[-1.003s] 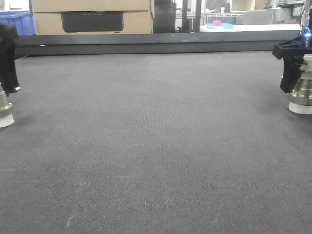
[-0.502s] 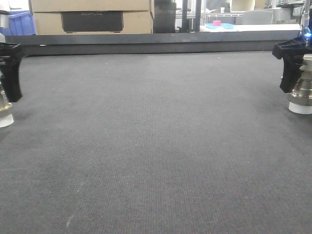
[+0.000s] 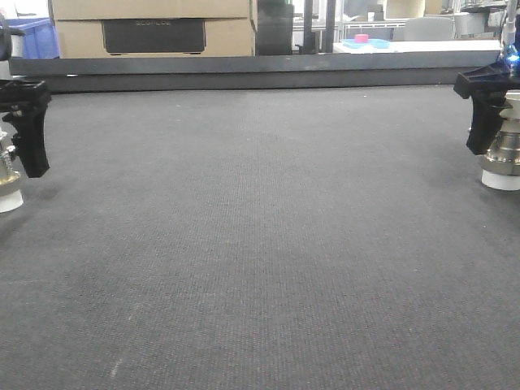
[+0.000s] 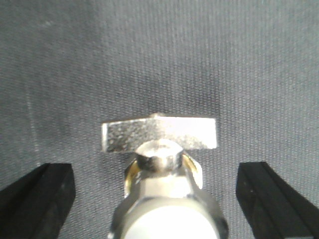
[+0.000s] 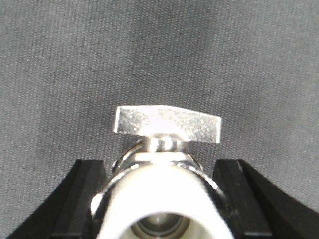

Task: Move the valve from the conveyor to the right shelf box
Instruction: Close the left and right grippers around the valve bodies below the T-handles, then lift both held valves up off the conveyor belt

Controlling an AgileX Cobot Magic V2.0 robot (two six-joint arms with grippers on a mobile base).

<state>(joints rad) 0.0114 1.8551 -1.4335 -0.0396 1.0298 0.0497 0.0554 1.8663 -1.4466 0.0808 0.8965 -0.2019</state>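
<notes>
Two metal valves with white bases stand upright on the dark grey conveyor (image 3: 260,244). The left valve (image 4: 162,169) sits between the widely spread fingers of my left gripper (image 4: 155,172), which is open and touches nothing. In the front view this valve (image 3: 7,175) is at the left edge, next to one black finger (image 3: 32,134). My right gripper (image 5: 159,167) is shut on the right valve (image 5: 167,124), both fingers against its body. That valve (image 3: 502,150) still rests on the belt beside a black finger (image 3: 485,122). The right shelf box is out of view.
The conveyor's dark far rail (image 3: 260,71) runs across the back. Behind it are a large cardboard box (image 3: 150,28), a blue crate (image 3: 32,36) and a white bench with a small pink object (image 3: 361,38).
The left gripper's visible finger has shifted right and lower beside the left valve. The right gripper and both valves have not moved.
</notes>
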